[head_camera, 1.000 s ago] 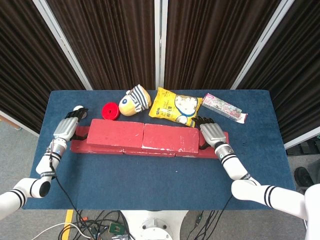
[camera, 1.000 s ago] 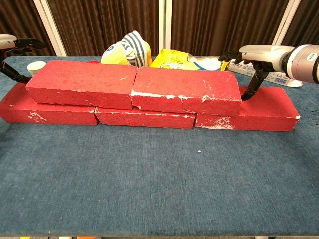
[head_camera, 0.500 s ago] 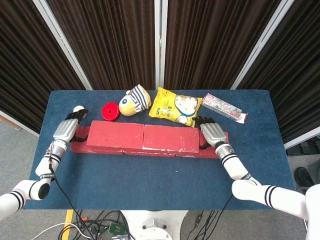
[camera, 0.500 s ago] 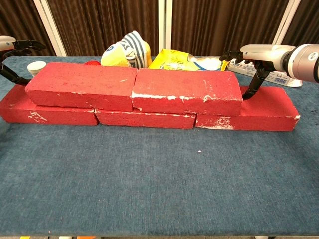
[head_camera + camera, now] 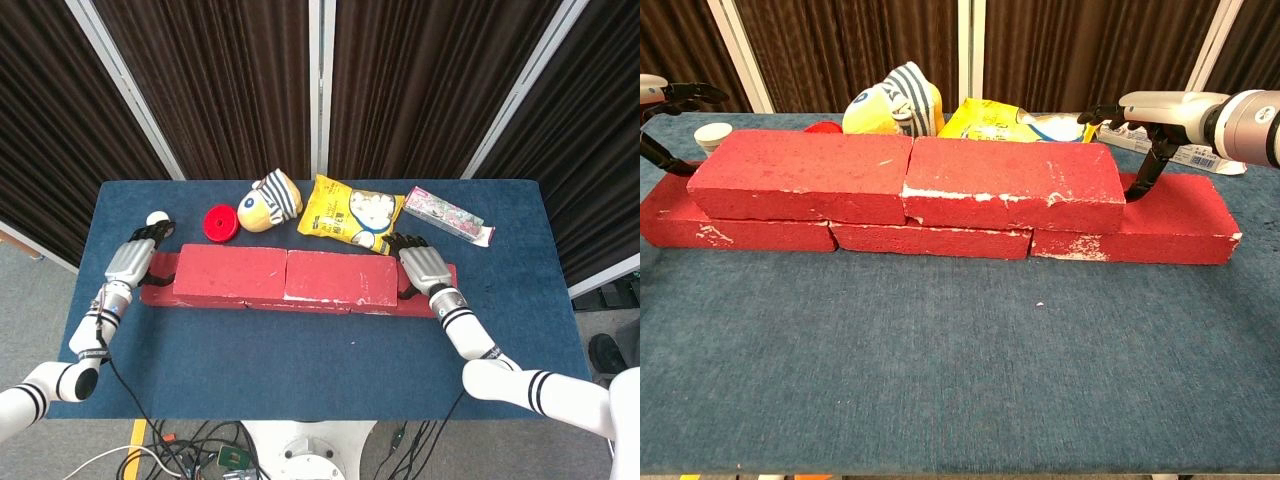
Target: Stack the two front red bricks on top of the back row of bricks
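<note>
Two red bricks point(image 5: 905, 178) sit end to end atop the back row point(image 5: 940, 235), long axes running left-right

I see my left hand point(image 5: 130, 260) and right hand point(image 5: 425, 265) flank them, empty, fingers apart; snack-bag print unreadable

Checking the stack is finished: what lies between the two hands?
Head view: between the left hand and right hand lie the two upper bricks, end to end.

Bricks point(image 5: 286, 276) stacked — robot hands flanking.

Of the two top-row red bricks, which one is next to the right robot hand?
The right-side top brick, the one in front of the yellow snack bag; the right robot hand sits at its outer end.
</note>
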### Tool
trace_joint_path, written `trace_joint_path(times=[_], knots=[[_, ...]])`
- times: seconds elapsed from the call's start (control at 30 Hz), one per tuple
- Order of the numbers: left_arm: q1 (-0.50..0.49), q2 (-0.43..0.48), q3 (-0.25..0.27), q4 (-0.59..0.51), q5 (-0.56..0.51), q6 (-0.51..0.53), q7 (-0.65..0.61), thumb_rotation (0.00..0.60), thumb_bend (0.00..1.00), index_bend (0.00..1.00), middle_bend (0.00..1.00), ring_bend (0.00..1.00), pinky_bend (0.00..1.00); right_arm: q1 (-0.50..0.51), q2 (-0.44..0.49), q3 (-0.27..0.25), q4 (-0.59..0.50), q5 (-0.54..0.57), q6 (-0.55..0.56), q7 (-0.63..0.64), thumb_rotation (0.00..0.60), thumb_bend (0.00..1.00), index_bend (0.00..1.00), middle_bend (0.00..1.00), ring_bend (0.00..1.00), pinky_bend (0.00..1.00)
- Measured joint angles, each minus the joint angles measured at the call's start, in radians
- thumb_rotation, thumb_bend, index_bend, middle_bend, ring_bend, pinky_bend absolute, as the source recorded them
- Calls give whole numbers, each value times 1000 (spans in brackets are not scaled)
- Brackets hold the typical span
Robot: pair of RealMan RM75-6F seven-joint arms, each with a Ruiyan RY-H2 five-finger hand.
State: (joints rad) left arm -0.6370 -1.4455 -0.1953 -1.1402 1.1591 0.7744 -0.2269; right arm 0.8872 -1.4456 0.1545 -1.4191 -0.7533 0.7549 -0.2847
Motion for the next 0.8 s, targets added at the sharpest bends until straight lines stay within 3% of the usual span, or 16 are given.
trace_joint_path(times=[0.8], knots=[[4,3,0,-3,-3,2,0,600,90,4,0,0,0,0,9,1,-5,4,4,1,600,96,0,0,0,0]])
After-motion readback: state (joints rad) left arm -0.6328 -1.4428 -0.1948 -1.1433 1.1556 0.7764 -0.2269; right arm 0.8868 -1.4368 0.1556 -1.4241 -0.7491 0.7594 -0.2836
